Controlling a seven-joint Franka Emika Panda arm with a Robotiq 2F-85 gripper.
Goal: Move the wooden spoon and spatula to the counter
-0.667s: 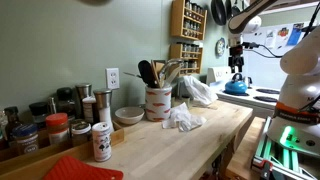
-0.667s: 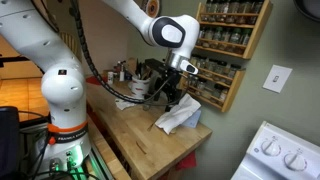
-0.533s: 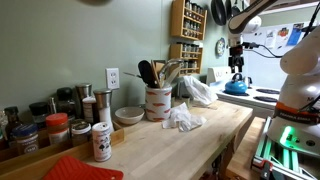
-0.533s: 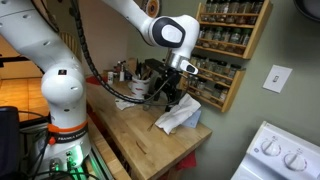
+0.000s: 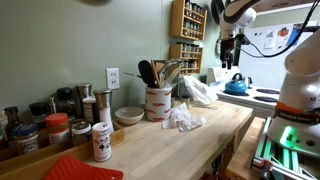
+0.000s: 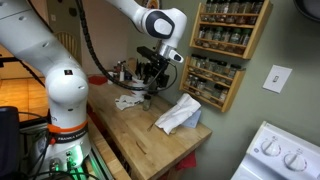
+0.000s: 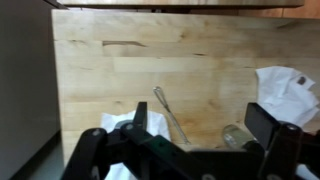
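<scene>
A white crock stands on the light-wood counter near the wall. The dark spatula sticks up from it, head up. Light wooden utensils fan out beside it; I cannot tell which is the wooden spoon. My gripper hangs above the counter and also shows in an exterior view, near the utensils at the wall. In the wrist view my gripper is open and empty, its fingers wide apart over the counter.
A wire whisk and a small glass jar lie on the counter under the gripper. White cloths lie on the wood. A blue kettle, a stove, spice racks and jars stand around.
My gripper has swung away from above the crumpled white cloth towards the utensils at the wall and risen a little. It stays open. Nothing on the counter has moved.
</scene>
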